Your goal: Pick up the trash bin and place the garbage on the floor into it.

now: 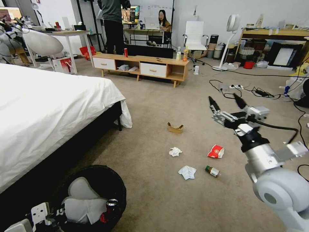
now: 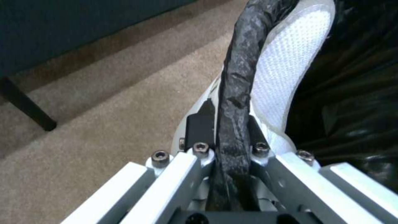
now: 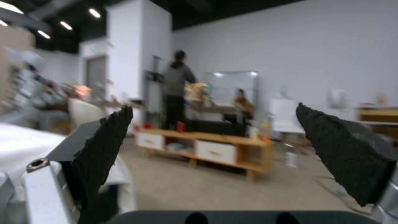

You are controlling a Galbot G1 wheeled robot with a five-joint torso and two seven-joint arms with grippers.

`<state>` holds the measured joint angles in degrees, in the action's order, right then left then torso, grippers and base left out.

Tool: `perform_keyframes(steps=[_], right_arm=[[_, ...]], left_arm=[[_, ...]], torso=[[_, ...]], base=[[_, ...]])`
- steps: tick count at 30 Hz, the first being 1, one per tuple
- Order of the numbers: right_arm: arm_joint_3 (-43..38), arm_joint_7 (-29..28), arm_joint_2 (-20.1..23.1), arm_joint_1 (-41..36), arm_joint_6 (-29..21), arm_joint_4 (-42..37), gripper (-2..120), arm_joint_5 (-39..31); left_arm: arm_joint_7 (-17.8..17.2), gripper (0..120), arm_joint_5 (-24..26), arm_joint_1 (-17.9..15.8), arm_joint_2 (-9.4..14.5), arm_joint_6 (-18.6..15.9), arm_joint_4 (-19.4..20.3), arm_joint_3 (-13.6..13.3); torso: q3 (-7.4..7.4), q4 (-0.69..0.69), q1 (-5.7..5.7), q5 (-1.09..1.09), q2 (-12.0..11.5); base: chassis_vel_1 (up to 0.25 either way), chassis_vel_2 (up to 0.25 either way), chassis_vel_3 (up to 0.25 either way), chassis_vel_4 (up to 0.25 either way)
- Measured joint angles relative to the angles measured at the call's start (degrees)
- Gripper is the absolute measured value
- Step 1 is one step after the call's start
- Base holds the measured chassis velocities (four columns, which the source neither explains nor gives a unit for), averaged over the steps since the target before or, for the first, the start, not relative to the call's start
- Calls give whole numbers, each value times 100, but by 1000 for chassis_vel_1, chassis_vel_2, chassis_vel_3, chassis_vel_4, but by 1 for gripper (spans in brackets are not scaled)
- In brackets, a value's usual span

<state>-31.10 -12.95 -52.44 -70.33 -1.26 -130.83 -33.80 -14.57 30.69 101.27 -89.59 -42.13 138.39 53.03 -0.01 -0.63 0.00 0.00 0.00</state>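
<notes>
— What do we have in the trash bin point(image 1: 96, 180)?

— It sits low at our left, beside the bed point(image 1: 48, 106); its black bag point(image 2: 352, 77) is rolled over the rim; inside we see pale cloth point(image 1: 82, 201) and a red can point(image 1: 111, 207) standing upright.

— And our left gripper point(image 2: 230, 133)?

— Clamped onto the bin's rim; in the left wrist view one finger lies outside the wall, the other inside, with the rolled bag edge pinched between them.

— The right gripper point(image 1: 227, 103)?

— Held up over the carpet point(image 1: 154, 199) at our right, jaws spread wide and holding nothing; its fingers point away from us toward the low wooden cabinet point(image 1: 141, 66).

— Where does the garbage lie?

— On the floor ahead, well apart from the bin; a tan cardboard tray point(image 1: 175, 128) farthest off; a crumpled tissue point(image 1: 175, 151) nearer; a second tissue point(image 1: 187, 172) nearer yet; a crushed red-and-white cup point(image 1: 216, 151) to their right.

— And the small bottle point(image 1: 212, 171)?

— It lies on its side just right of the nearer tissue; its long axis runs left to right, dipping slightly toward us at the right; its dark cap points left.
</notes>
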Motion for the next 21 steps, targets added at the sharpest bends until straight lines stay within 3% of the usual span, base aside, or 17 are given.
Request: perform_keyframes(steps=[5,21], right_arm=[[-24,-257,-439,-703,-47,-88,100,781],[110,-202,-1537,-1503,-60,-138,100,1972]], left_arm=[[25,3,-55,45,-20,0,80,3],[102,3,-204,-48,-2,0,29,-137]], torso=[[0,0,0,0,0],[0,0,0,0,0]], base=[[0,0,0,0],[0,0,0,0]])
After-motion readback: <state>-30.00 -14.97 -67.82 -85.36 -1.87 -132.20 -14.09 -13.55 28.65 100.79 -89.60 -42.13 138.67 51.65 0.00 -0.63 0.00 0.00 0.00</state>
